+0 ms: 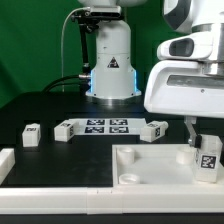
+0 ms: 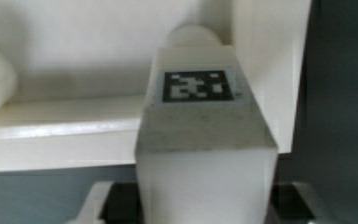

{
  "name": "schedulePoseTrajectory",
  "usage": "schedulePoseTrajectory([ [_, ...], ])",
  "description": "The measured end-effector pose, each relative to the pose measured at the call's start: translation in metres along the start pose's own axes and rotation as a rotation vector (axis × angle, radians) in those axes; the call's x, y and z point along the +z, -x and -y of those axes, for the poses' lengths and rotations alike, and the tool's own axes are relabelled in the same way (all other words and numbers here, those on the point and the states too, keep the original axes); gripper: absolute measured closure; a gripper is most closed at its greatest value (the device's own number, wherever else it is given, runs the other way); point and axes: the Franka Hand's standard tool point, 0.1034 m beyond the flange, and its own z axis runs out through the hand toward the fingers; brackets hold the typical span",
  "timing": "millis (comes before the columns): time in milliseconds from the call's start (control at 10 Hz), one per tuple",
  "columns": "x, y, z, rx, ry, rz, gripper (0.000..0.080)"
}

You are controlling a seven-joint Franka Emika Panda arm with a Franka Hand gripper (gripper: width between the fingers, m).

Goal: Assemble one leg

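My gripper (image 1: 200,145) is shut on a white leg (image 1: 207,160) with a square marker tag on its side. It holds the leg upright over the near right corner of the white square tabletop (image 1: 150,170). In the wrist view the leg (image 2: 202,120) runs out from between my fingers (image 2: 114,200), its tip by the tabletop's raised rim (image 2: 69,125). Whether the leg's end sits in the corner socket is hidden. Three more legs lie on the table: one at the left (image 1: 32,133), one (image 1: 66,129) left of the marker board, one (image 1: 155,129) right of it.
The marker board (image 1: 108,125) lies flat at the middle back, in front of the arm's white base (image 1: 112,65). A white raised block (image 1: 6,160) sits at the exterior view's left edge. A white ledge (image 1: 60,200) runs along the front. A round socket (image 1: 128,179) shows in the tabletop's near left corner.
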Motion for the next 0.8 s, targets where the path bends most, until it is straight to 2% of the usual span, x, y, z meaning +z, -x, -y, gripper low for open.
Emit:
schedulePoseTrajectory([
  [300, 0.003, -0.001, -0.01, 0.481, 0.052, 0.002, 0.0506],
  [500, 0.003, -0.002, -0.015, 0.684, 0.067, -0.011, 0.0506],
  [700, 0.003, 0.0, -0.016, 0.758, 0.07, -0.016, 0.0506],
  [800, 0.003, 0.0, -0.016, 0.734, 0.07, -0.016, 0.0405],
])
